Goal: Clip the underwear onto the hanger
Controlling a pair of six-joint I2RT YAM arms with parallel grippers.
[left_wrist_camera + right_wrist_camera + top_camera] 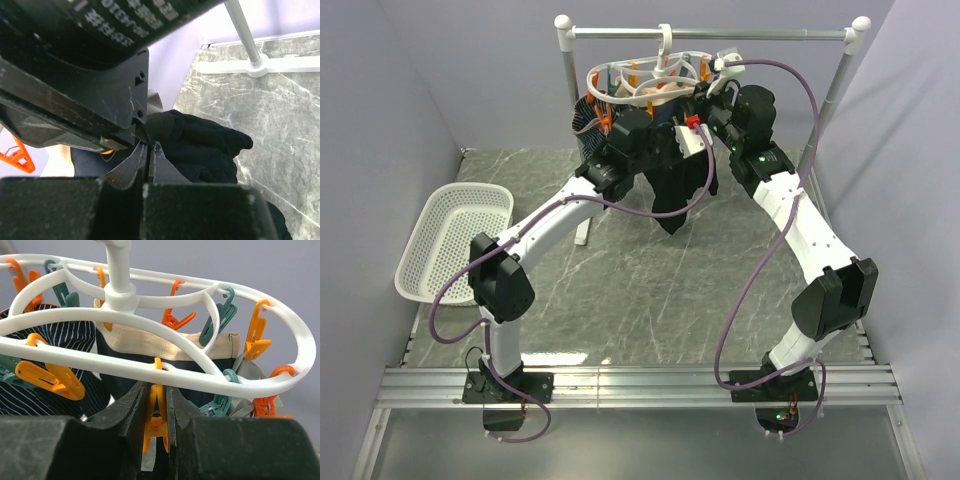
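The white oval hanger [650, 75] hangs by its hook from the silver rail; its frame [150, 372] with orange and teal pegs fills the right wrist view. The black underwear [675, 195] hangs limp below the two grippers, and shows crumpled in the left wrist view [205, 145]. My left gripper [149, 147] is shut on an edge of the underwear, raised just under the hanger [630, 130]. My right gripper [157, 390] is shut on an orange peg [157, 415] on the hanger's near rim, squeezing its handles.
A dark striped garment [50, 340] and a navy piece with a beige band [150, 342] are clipped on the hanger. The silver rail stand [710, 33] spans the back; its foot [260, 65] rests on the marble table. A white basket [450, 240] sits at left.
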